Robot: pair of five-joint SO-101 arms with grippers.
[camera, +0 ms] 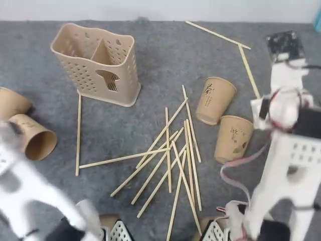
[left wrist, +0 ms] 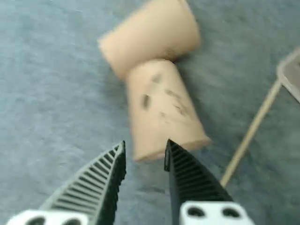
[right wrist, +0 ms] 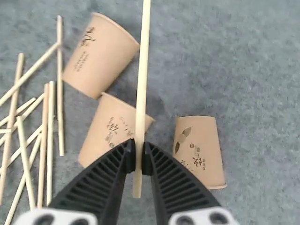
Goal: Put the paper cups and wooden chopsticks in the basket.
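Note:
My right gripper (right wrist: 138, 143) is shut on a wooden chopstick (right wrist: 142, 84), held above three paper cups (right wrist: 99, 54) (right wrist: 112, 131) (right wrist: 199, 150) lying on their sides. Seen from above, the right arm (camera: 286, 110) stands beside two of these cups (camera: 215, 100) (camera: 233, 138), and a chopstick (camera: 249, 70) runs up to it. My left gripper (left wrist: 145, 147) is open just short of a lying cup (left wrist: 161, 110), which touches another cup (left wrist: 150, 35). Those two cups (camera: 32, 136) (camera: 10, 103) lie at the left edge. The beige basket (camera: 95, 63) stands upright at the back left.
Several loose chopsticks (camera: 170, 160) lie crossed in the middle of the grey mat. One chopstick (camera: 78, 133) lies below the basket, another (camera: 215, 34) at the back right. A chopstick (left wrist: 253, 129) lies close to the left gripper, beside the basket's corner (left wrist: 290, 70).

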